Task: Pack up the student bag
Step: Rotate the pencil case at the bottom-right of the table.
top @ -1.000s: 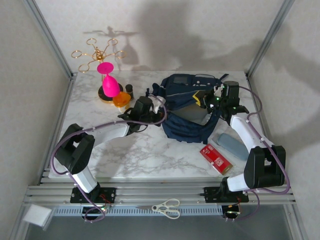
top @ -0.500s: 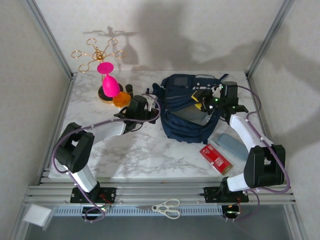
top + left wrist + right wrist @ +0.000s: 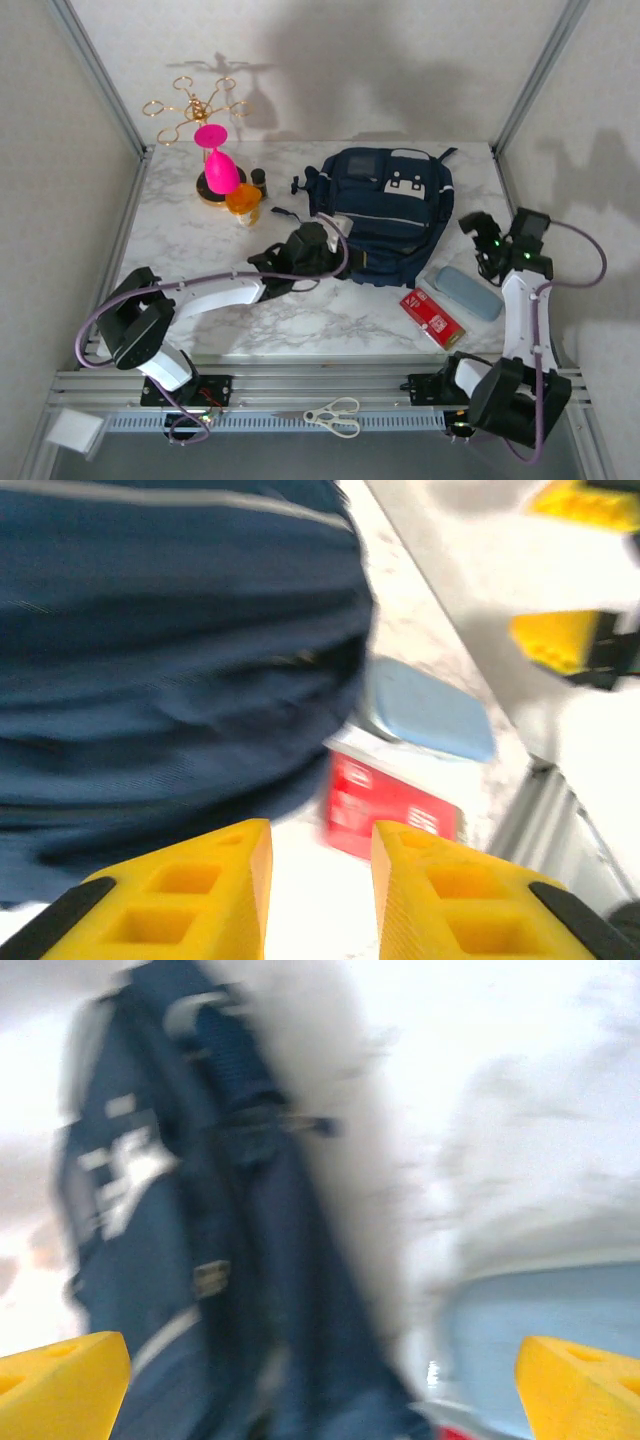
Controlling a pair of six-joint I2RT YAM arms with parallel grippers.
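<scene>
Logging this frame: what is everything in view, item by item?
student bag: one, navy blue, far middle
pink glass: one, pink, far left
wire rack: one, gold, far-left corner
jar: one, orange, beside the glass
small bottle: one, dark, behind the jar
box: one, red, near right
case: one, light blue, beside the box
scissors: one pair, white-handled, front rail
left gripper: one, yellow fingers, open, at bag's near-left edge
right gripper: one, yellow fingers, open, right of bag
</scene>
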